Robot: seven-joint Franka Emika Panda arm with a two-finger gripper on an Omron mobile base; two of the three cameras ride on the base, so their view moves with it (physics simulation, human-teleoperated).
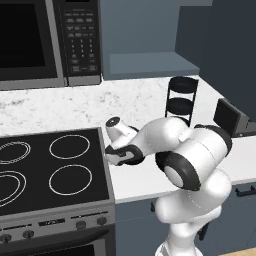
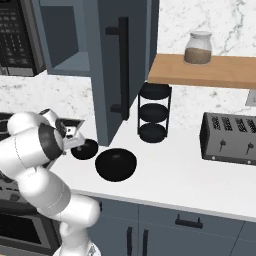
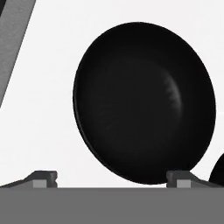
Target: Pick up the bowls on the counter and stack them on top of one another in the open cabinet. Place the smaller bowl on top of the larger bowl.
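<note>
The smaller bowl [image 2: 86,149], glossy black, sits on the white counter [image 2: 175,175] just left of the larger bowl [image 2: 116,164]. My gripper [image 2: 75,144] hangs over the smaller bowl's left side. In the hand view the smaller bowl [image 3: 144,103] lies close below my gripper [image 3: 111,178], which is open with its fingertips [image 3: 43,177] wide apart and nothing held. A sliver of the larger bowl [image 3: 218,173] shows at the lower right. The open cabinet [image 1: 150,64] is up on the wall, its shelf floor bare. In the left base view my arm hides both bowls.
A black cooktop [image 1: 55,165] lies left of the counter, under a microwave [image 1: 45,40]. The cabinet's open door [image 2: 122,70] hangs just behind the bowls. A black wire stand [image 2: 153,112], a toaster [image 2: 230,137] and a jar [image 2: 198,47] on a wooden shelf stand to the right.
</note>
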